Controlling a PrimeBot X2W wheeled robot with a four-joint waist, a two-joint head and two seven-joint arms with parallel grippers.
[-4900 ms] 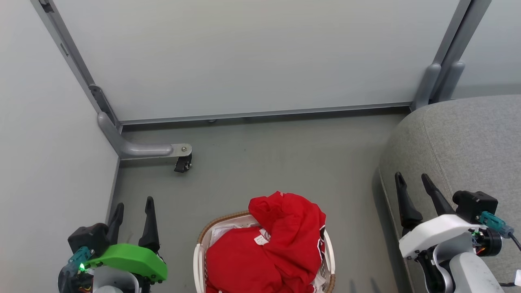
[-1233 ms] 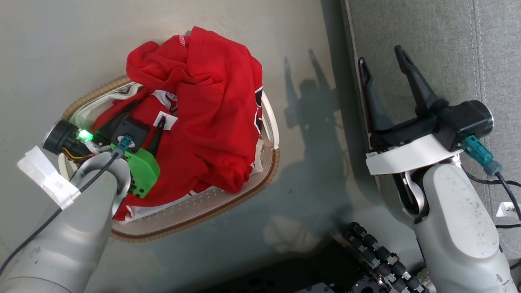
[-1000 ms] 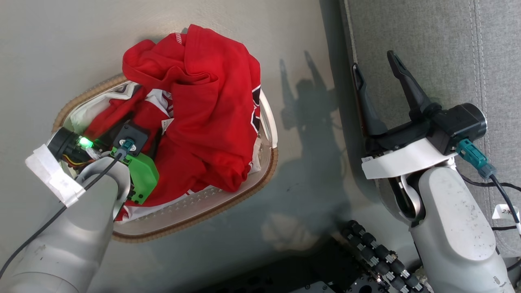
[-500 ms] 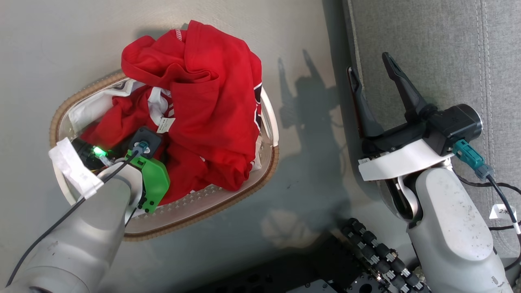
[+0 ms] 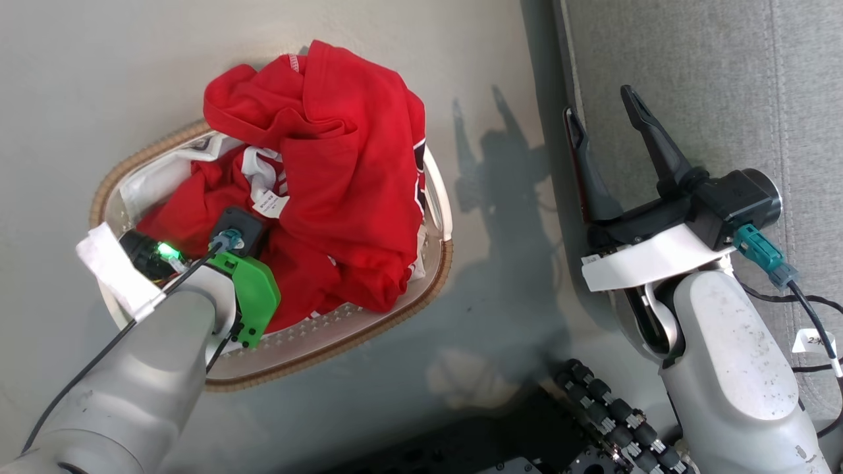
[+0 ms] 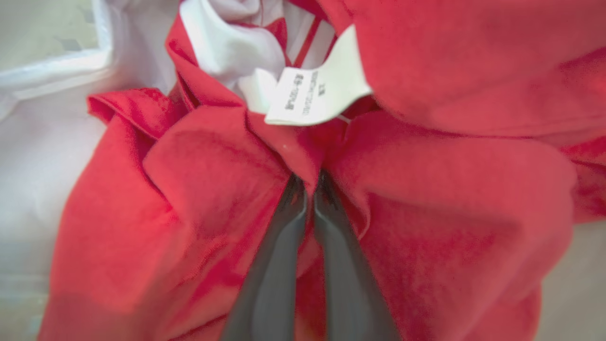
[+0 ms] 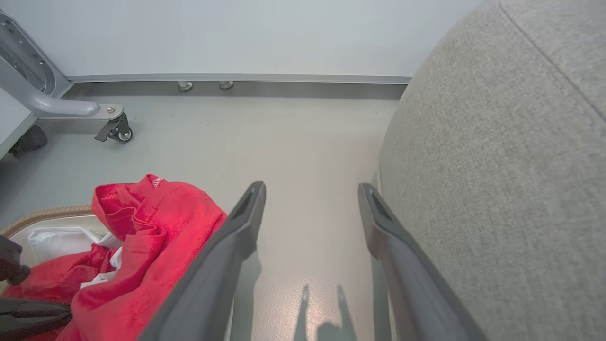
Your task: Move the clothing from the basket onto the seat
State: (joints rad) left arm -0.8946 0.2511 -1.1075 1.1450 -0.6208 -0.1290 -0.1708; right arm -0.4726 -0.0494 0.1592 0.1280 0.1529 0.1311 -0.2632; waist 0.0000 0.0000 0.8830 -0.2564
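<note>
Since a second ago, my left gripper (image 6: pixel 310 183) has shut: its two fingers (image 6: pixel 279 246), spread over the cloth then, now meet on a raised fold of the red clothing (image 5: pixel 342 171), just below one white label (image 6: pixel 317 92). The clothing sits in the basket (image 5: pixel 369 322), heaped above the brown rim and spilling over its far edge. I count one basket, one seat (image 5: pixel 711 79) and two grippers; how many garments make the heap I cannot tell. A strip of bare grey floor (image 5: pixel 500 276) runs between the basket's right rim and the seat's rounded front edge, with more open floor beyond the basket. My right gripper (image 5: pixel 599 104) hovers above that seat edge, fingers spread wide, holding nothing. One caster wheel (image 7: pixel 119 134) stands on the floor near the far wall (image 7: pixel 284 33).
</note>
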